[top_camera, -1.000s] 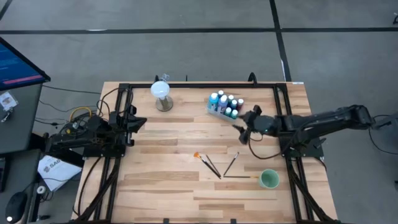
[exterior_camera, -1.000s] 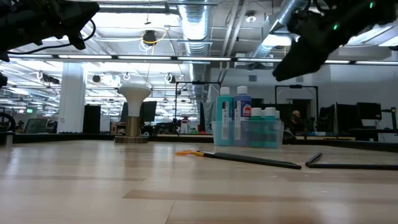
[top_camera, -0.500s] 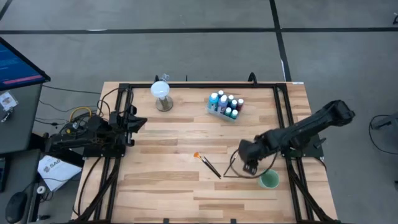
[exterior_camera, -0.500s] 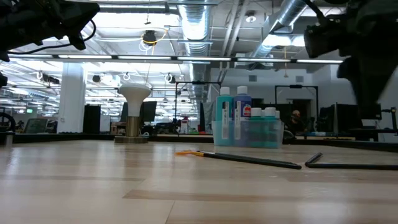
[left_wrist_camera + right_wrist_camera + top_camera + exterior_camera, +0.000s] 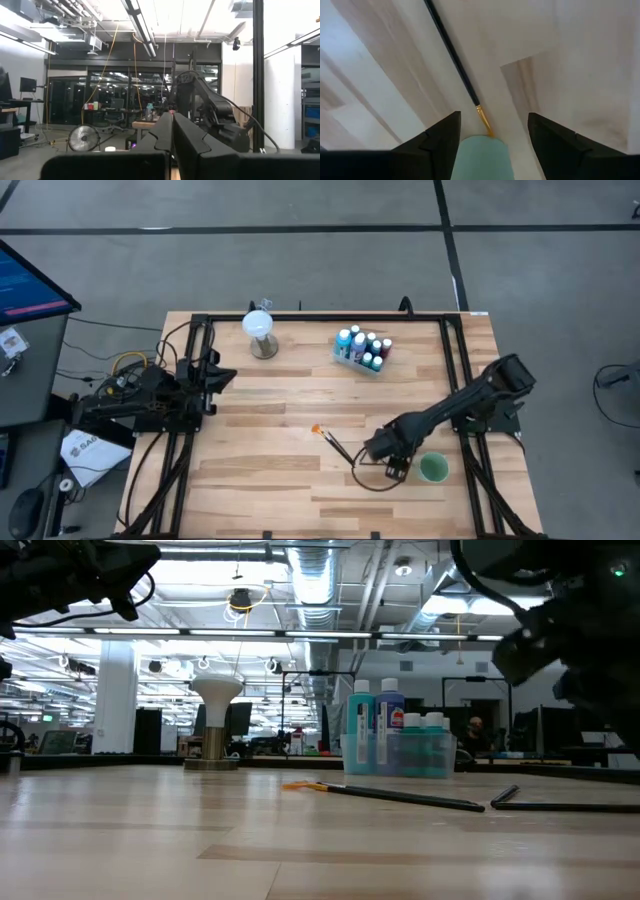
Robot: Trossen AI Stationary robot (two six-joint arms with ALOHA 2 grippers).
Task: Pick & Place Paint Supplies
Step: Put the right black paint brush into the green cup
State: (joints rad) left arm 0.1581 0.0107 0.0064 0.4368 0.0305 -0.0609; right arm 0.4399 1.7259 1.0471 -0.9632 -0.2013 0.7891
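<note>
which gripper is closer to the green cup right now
Right. The right gripper hangs open just beside the green cup, over the brushes. The left gripper rests shut at the table's far left edge, well away from the cup.

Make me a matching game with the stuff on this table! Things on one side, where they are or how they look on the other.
Things:
1. green cup
2. white globe lamp
3. paint bottles
4. right tool

Descriptions:
A. open, above a paintbrush
B. standing together in a clear tray
C. at the table's far edge, left of the bottles
D. near the table's right side, beside the right tool

Pairs: 1-D, 2-C, 3-B, 4-A
</note>
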